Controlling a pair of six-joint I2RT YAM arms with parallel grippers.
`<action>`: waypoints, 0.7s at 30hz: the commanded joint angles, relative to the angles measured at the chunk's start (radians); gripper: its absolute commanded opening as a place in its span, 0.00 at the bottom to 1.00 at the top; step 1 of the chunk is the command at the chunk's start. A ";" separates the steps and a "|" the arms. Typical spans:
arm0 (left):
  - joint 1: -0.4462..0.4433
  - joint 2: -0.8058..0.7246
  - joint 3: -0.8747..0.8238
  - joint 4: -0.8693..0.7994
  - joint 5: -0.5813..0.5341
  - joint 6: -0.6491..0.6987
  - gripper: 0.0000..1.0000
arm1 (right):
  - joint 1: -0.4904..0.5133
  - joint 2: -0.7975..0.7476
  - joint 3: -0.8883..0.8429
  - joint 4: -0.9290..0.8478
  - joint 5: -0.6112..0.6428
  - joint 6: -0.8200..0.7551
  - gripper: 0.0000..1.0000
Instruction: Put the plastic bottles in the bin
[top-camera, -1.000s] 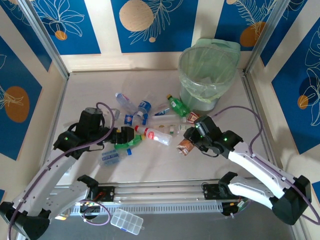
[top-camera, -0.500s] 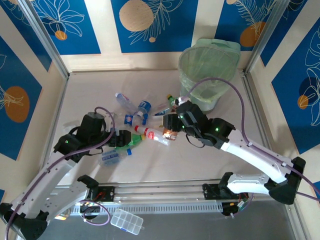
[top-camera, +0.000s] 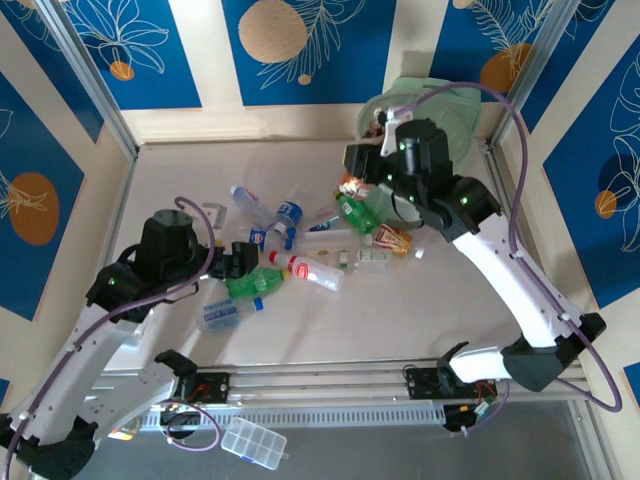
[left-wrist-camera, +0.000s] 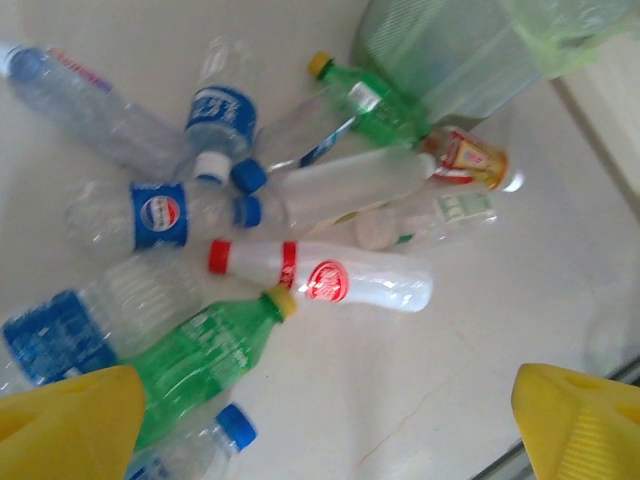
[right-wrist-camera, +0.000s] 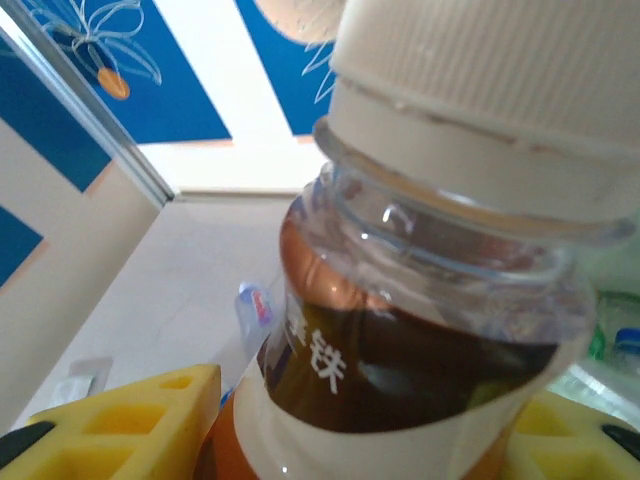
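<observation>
Our right jaws, clenched on a brown-labelled bottle (right-wrist-camera: 420, 330), have swung it up off the bench (top-camera: 300, 335) to the left rim of the bin (top-camera: 462, 115), so we judge a drop close once it clears that rim. Our left jaws hang released over a green bottle (left-wrist-camera: 200, 360), with the other bottles still lying left of the bin.

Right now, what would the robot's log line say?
right gripper: shut on brown-label bottle, near bin | left gripper: open over loose bottles
</observation>
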 joint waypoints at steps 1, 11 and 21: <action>-0.039 0.086 0.073 0.058 0.061 0.047 0.93 | -0.061 0.050 0.099 0.006 -0.080 -0.040 0.40; -0.158 0.352 0.147 0.181 0.088 0.008 0.94 | -0.292 0.271 0.434 -0.133 -0.119 -0.003 0.38; -0.117 0.508 0.179 0.205 0.146 -0.060 0.94 | -0.432 0.544 0.671 -0.355 -0.163 0.082 0.36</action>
